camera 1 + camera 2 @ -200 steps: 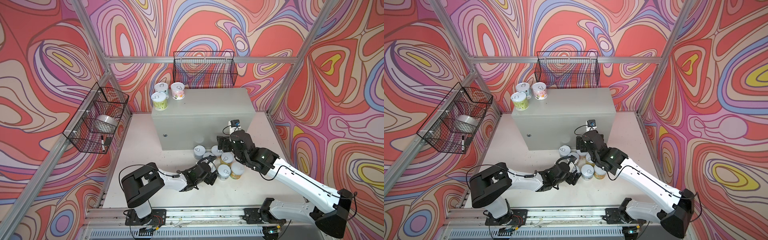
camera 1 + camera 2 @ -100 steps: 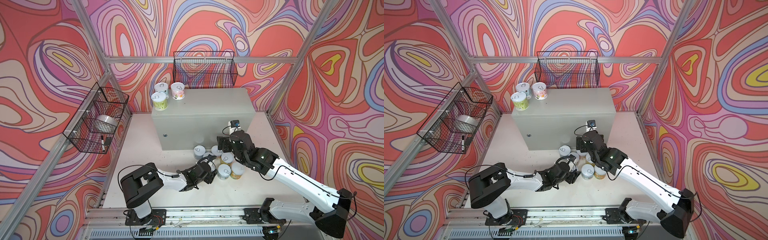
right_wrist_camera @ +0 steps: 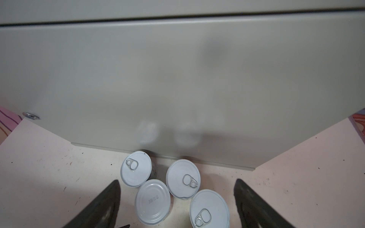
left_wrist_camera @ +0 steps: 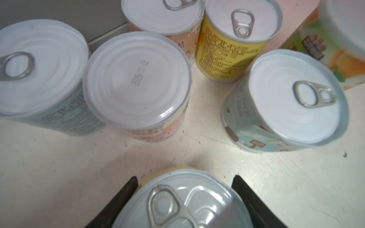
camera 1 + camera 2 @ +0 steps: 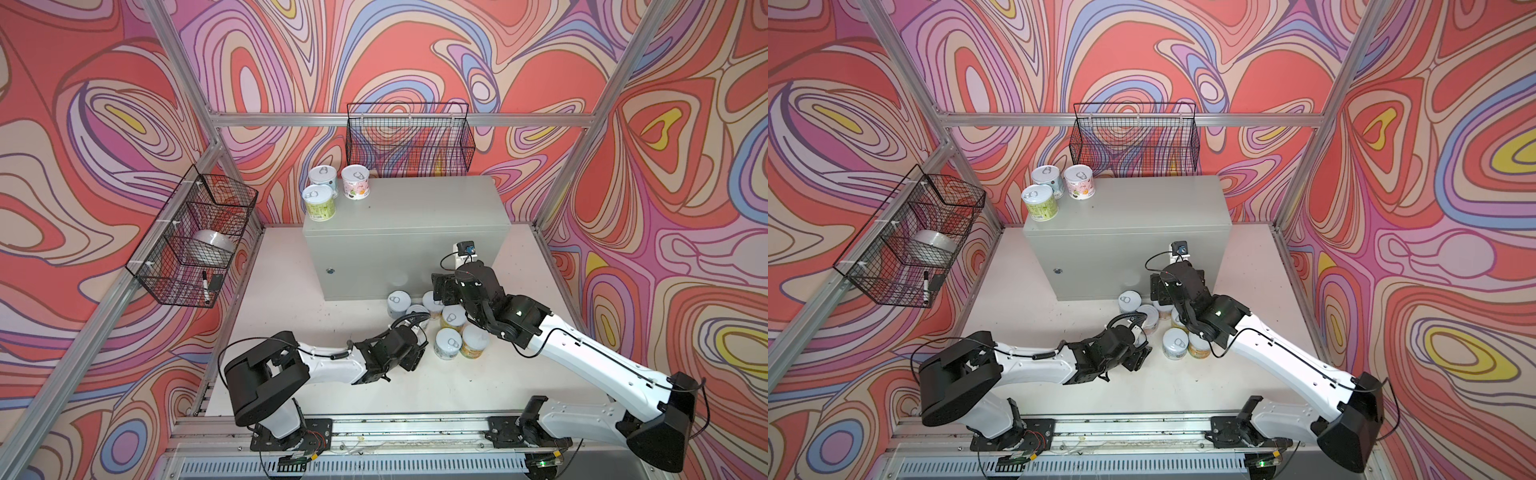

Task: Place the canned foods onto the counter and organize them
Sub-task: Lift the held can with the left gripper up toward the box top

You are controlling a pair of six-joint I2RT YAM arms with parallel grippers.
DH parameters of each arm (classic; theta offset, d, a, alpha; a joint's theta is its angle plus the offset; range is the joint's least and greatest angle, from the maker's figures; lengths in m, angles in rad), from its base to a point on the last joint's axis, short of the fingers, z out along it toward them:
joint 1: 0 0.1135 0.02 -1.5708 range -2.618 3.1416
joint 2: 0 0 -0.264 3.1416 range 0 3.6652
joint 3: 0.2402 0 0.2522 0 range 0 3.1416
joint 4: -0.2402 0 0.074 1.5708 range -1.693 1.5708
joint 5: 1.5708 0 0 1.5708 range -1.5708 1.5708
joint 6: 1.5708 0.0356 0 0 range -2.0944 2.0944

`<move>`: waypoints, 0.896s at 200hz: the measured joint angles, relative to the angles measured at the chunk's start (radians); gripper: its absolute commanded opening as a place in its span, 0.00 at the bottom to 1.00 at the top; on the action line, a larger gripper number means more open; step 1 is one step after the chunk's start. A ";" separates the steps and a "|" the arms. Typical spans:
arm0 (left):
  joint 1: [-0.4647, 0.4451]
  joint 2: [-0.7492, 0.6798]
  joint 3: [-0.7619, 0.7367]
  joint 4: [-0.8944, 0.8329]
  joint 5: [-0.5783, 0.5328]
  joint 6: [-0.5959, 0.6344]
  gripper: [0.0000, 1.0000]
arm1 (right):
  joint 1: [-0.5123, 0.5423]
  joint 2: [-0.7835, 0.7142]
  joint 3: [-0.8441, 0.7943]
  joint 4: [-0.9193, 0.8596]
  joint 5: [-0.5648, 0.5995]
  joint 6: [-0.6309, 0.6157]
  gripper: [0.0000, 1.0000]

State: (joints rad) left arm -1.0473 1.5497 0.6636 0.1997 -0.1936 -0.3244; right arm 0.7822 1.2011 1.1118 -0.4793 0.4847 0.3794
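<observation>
Three canned foods stand at the back left corner of the pale grey counter (image 5: pixel 415 216): a blue-green one (image 5: pixel 323 178), a green one (image 5: pixel 319 203) and a pink one (image 5: pixel 356 182). Several more cluster on the white floor by the counter's front, among them a yellow one (image 4: pixel 241 19), an upside-down pink one (image 4: pixel 136 79) and a light blue one (image 4: pixel 296 98). My left gripper (image 5: pixel 415 353) is shut on a can (image 4: pixel 181 201) with a yellowish label, a black finger (image 4: pixel 126 189) on each side. My right gripper (image 3: pixel 176 182) hangs open above the cluster, holding nothing.
A black wire basket (image 5: pixel 409 141) hangs on the back wall above the counter. Another wire basket (image 5: pixel 195 245) on the left wall holds a tape roll (image 5: pixel 210 245) and a marker (image 5: pixel 205 286). Aluminium frame posts stand at the corners.
My left gripper has closed on the yellowish can at the near edge of the cluster. The right arm has stayed in place with its jaws wide.
</observation>
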 measured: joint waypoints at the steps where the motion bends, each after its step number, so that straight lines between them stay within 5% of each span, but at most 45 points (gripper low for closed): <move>1: 0.000 -0.003 0.001 -0.004 0.000 0.000 0.00 | 0.000 0.000 0.000 0.000 0.000 0.000 0.93; 35: 0.015 -0.108 0.004 -0.101 0.006 0.010 0.00 | 0.000 0.008 0.000 0.002 -0.003 0.000 0.93; 179: 0.106 -0.159 -0.183 0.036 0.008 -0.031 0.00 | -0.003 0.079 0.005 0.008 -0.022 0.004 0.92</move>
State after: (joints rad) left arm -0.9409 1.3907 0.4805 0.2359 -0.1856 -0.3557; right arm 0.7795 1.2797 1.1168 -0.4717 0.4625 0.3832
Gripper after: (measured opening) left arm 0.713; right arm 0.916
